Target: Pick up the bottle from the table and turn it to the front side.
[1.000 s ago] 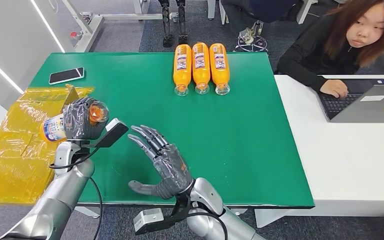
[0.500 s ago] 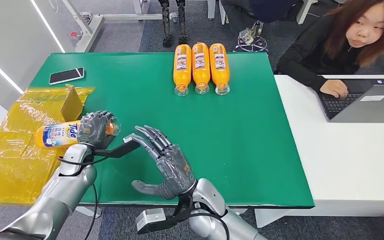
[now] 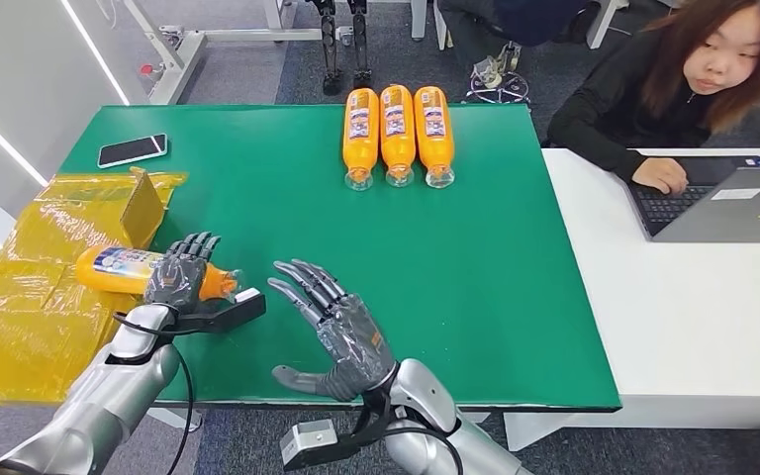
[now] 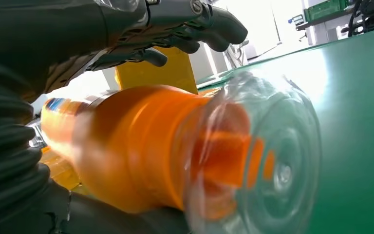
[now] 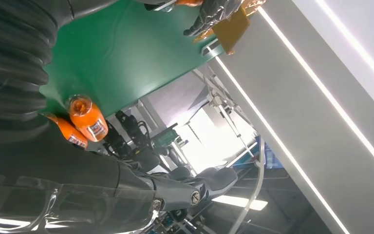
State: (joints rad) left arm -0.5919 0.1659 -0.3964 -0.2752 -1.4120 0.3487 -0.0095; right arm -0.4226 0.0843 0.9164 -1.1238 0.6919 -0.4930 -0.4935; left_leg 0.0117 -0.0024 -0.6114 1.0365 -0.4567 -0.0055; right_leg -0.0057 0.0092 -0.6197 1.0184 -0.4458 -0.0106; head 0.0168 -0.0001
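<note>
An orange bottle [image 3: 109, 269] with a blue and white label lies on its side at the green table's [image 3: 475, 257] left edge, with its clear-capped end [image 4: 253, 161] pointing toward the table's middle. My left hand [image 3: 183, 274] lies over the bottle's neck. Its fingers [image 4: 195, 27] are stretched out, with a gap above the bottle. My right hand [image 3: 336, 332] hovers open just right of the bottle, palm toward it, holding nothing. In the right wrist view the left hand [image 5: 209, 12] shows far off.
Three more orange bottles [image 3: 398, 134] lie side by side at the table's far middle. A phone [image 3: 132, 149] lies far left. Yellow plastic bags [image 3: 20, 307] and a yellow box [image 3: 143, 203] sit at the left. A person works at a laptop [image 3: 742, 203] on the white table [image 3: 693, 317].
My left hand has brought the bottle down from the air onto the table's left edge, and its fingers have uncurled from the bottle. The right hand has stayed nearly in place.
</note>
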